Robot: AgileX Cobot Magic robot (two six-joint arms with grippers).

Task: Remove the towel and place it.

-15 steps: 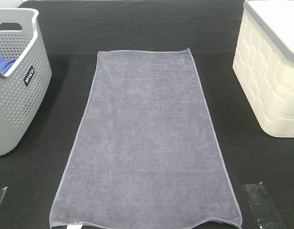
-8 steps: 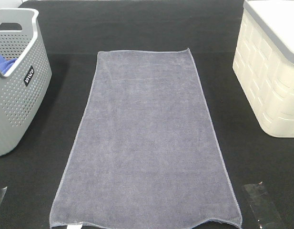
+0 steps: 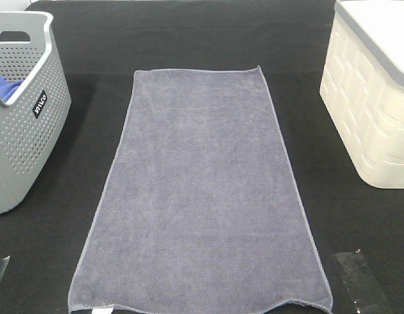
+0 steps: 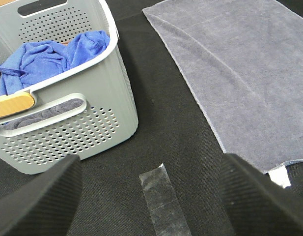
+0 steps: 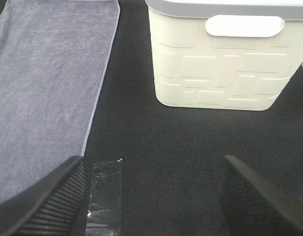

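Blue cloth [image 4: 53, 54] inside grey basket [image 4: 92, 123]

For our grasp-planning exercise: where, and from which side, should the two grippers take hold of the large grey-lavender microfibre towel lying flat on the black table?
Probably the two near corners of the grey-lavender microfibre towel, each pinched from above at the stitched hem. It lies flat and unfolded, so only edges offer purchase, and those corners lie closest to the open left gripper and right gripper.

A grey perforated basket [image 3: 21, 124] holds a blue cloth [image 4: 48, 54]; a cream bin [image 3: 372, 111] stands opposite.
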